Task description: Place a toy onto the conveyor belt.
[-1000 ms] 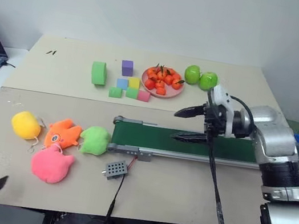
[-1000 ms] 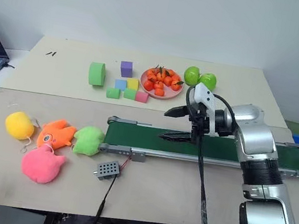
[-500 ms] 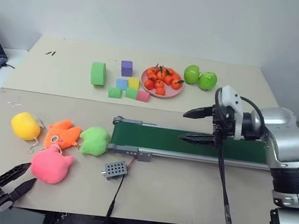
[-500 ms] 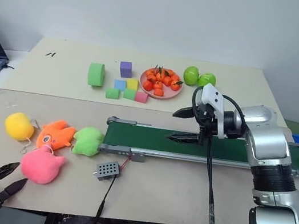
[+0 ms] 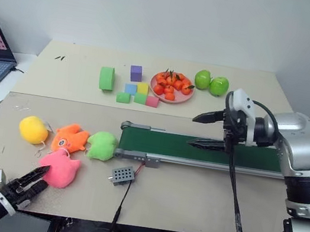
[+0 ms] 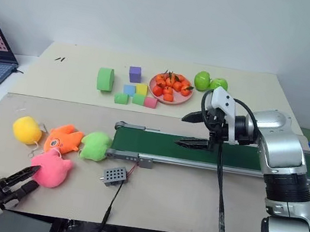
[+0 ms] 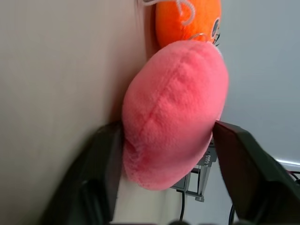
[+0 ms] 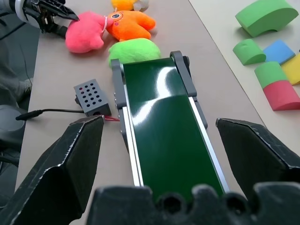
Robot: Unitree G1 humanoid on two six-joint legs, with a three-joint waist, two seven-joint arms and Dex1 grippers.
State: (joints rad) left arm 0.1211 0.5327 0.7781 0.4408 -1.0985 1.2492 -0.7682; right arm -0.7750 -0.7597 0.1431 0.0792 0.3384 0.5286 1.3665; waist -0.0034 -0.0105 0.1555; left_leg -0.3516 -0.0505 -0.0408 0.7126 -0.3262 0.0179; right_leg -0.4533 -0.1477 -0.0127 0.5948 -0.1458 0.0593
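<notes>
Left wrist view: bright pink, roundish soft plush toy sitting between the 2 black fingers of the left end effector, resting on the beige tabletop, just beside the orange plush fish. Compared with a second back: left end effector brought forward from the near tabletop edge up to the pink toy, fingers drawn in from a wide spread to bracket it on both sides. Looks touching on 1 side at least; a firm pinch cannot be confirmed, toy not visibly squashed and not lifted.

Meaning for the task: approach done, grasp under way, no transport yet. Judged early in the job; closing fully, lifting clear of the fish and the lime-green plush, then carrying across to the long dark-green conveyor belt in its grey metal frame all remain.

Right end effector spread wide, holding nothing, hovering over the belt, barely shifted. Possible obstruction there for a drop near the middle; near belt end, by the small grey wired box, looks free.
</notes>
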